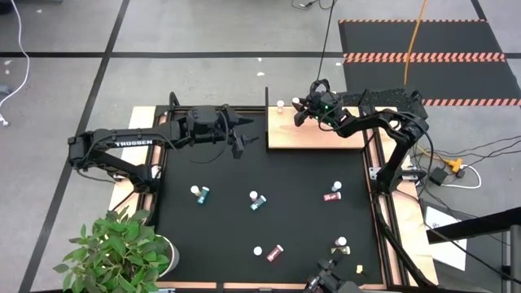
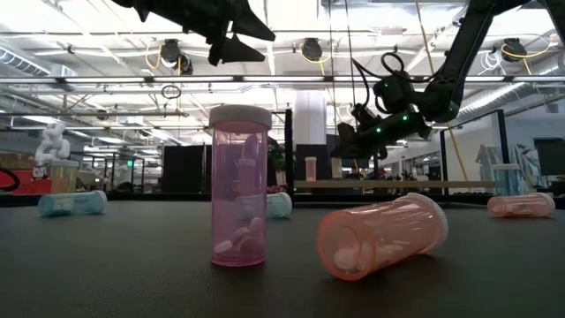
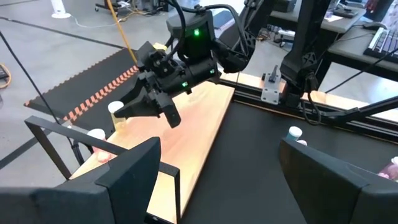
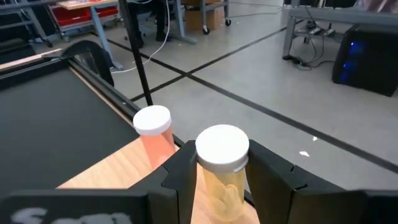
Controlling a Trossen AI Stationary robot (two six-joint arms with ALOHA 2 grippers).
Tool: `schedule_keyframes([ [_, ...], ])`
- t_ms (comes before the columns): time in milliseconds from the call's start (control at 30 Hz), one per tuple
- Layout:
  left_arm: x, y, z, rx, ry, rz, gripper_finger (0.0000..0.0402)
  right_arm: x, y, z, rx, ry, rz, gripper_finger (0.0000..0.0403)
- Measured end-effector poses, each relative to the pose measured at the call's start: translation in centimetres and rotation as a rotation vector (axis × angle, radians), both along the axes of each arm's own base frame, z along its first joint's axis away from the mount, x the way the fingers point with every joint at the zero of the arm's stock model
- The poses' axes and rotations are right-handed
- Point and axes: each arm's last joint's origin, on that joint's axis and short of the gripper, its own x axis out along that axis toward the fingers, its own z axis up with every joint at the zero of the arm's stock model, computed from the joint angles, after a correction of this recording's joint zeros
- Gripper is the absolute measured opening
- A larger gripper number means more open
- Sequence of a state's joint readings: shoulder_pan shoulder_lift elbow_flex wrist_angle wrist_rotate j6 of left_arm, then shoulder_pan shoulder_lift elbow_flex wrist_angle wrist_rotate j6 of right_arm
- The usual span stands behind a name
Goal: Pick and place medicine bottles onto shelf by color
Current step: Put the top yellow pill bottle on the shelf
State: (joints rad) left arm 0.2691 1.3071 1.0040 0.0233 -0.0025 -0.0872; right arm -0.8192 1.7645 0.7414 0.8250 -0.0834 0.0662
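1. Your right gripper (image 1: 298, 110) is over the far corner of the flat light wooden shelf (image 1: 313, 140); its dark fingers are clamped on a pale yellow medicine bottle with a white cap (image 4: 222, 171), held upright between the jaws.
2. Just beside that bottle, an orange white-capped bottle (image 4: 153, 134) stands upright on the shelf near its far edge, clear of the fingers.
3. Your left gripper (image 1: 242, 140) hangs above the far side of the black mat (image 1: 301, 224), just left of the shelf, its jaws spread wide and holding nothing.
4. On the mat you have, well apart from each other: a teal bottle (image 1: 200, 194) lying at the left, a second teal bottle (image 1: 256, 200) lying at the centre, a red one (image 1: 332, 195) lying towards the right, another red one (image 1: 275, 252) lying near the front, and a white-capped bottle (image 1: 340, 245) at the front right.
5. In the low view a pink bottle (image 2: 239, 187) stands upright close to the camera, with an orange-pink bottle (image 2: 383, 235) lying on its side to its right.
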Motion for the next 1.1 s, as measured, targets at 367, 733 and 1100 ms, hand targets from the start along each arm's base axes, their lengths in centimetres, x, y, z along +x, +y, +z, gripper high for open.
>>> schedule_keyframes([
  [367, -0.09, 0.03, -0.28, 0.030, 0.039, -0.010, 0.0324, -0.26, -0.09, -0.33, 0.055, -0.001, 0.002, 0.0116],
  [733, -0.27, 0.63, -0.27, 0.029, 0.039, 0.011, 0.0324, -0.52, -0.23, -0.55, 0.090, 0.000, -0.013, 0.0116],
  [1100, -0.28, 0.63, -0.31, 0.022, 0.041, 0.013, 0.0324, -0.55, -0.20, -0.66, 0.099, 0.008, -0.014, 0.0164],
])
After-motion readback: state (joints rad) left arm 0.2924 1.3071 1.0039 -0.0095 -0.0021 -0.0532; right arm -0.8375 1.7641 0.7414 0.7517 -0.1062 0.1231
